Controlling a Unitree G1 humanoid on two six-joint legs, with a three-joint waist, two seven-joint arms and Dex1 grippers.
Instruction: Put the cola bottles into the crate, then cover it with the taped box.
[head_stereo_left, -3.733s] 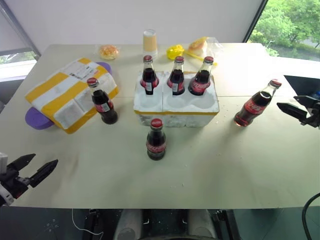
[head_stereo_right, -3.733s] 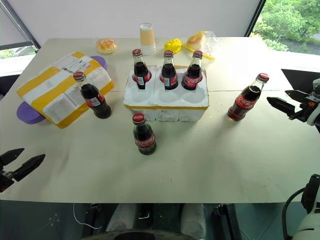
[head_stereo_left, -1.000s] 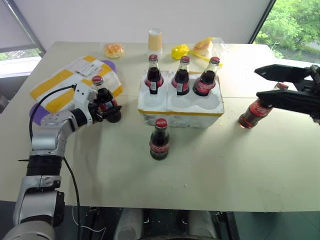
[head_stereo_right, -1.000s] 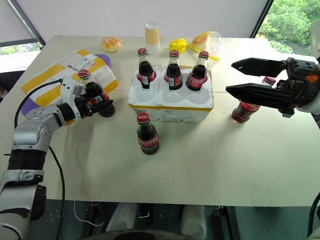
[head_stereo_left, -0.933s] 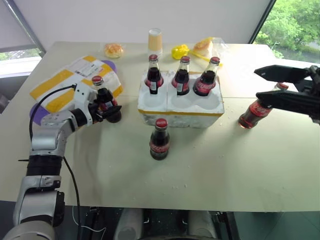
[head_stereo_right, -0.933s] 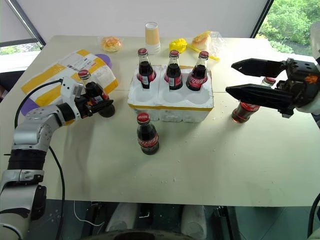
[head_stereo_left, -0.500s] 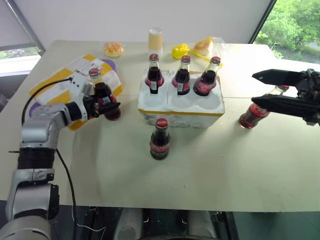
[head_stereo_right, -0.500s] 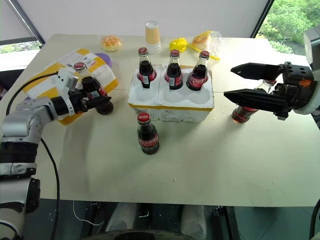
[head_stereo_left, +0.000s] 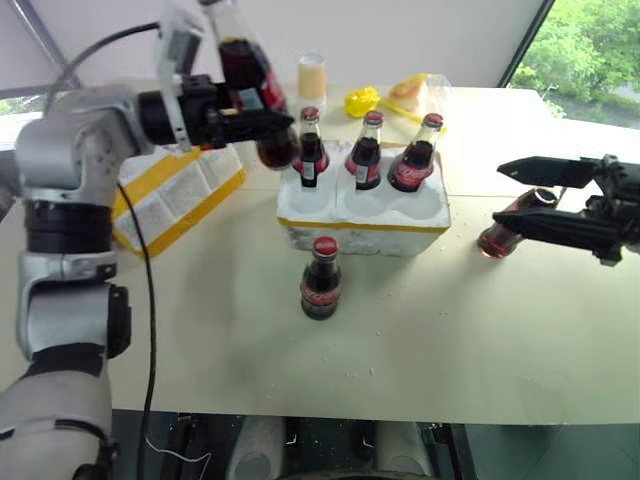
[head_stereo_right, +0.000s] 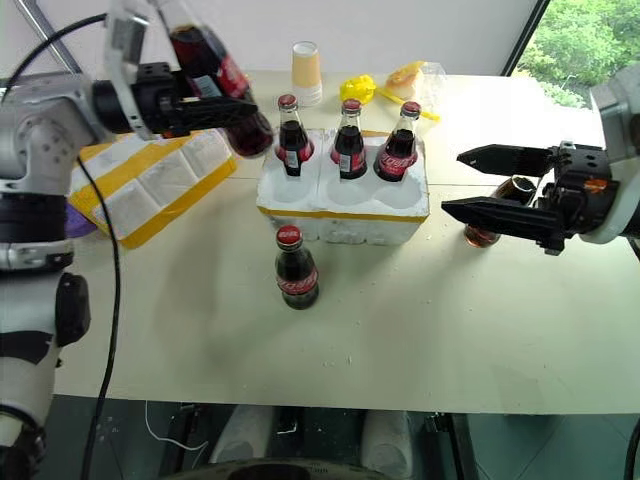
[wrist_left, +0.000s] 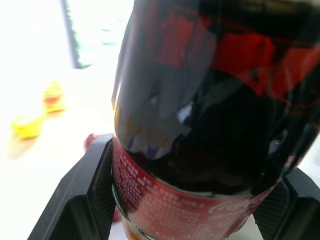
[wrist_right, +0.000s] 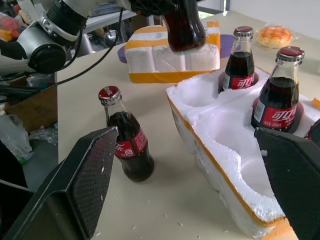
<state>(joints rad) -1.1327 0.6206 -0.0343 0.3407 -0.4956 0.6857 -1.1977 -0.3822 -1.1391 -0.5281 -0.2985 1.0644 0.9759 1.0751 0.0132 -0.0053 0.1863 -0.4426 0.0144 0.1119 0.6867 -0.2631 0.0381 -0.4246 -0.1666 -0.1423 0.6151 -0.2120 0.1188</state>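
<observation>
Bottle transfer, shown mid-carry. My left gripper (head_stereo_left: 252, 118) is clamped around the lower body of one cola bottle (head_stereo_left: 243, 62), its two fingers on opposite sides of the glass at the red label, and I hold it tilted in the air beside the near-left corner of the crate (head_stereo_left: 362, 212). I grip low on the body so that the neck and cap stay free and the base can go down into a well first.

The crate stands at mid-table with three bottles (head_stereo_left: 364, 152) upright in its far row; the near row of wells is bare, which is why I judge the carried bottle is meant for one of them. A fifth bottle (head_stereo_left: 321, 279) stands on the table just in front of the crate, within reach of either arm.

My right gripper (head_stereo_right: 478, 181) is spread wide and grasps nothing; its fingers flank the sixth bottle (head_stereo_right: 490, 215), which stands to the right of the crate, placed for a grasp not yet made.

The taped box (head_stereo_left: 178, 184) lies to the left of the crate, set aside until all wells are filled.
</observation>
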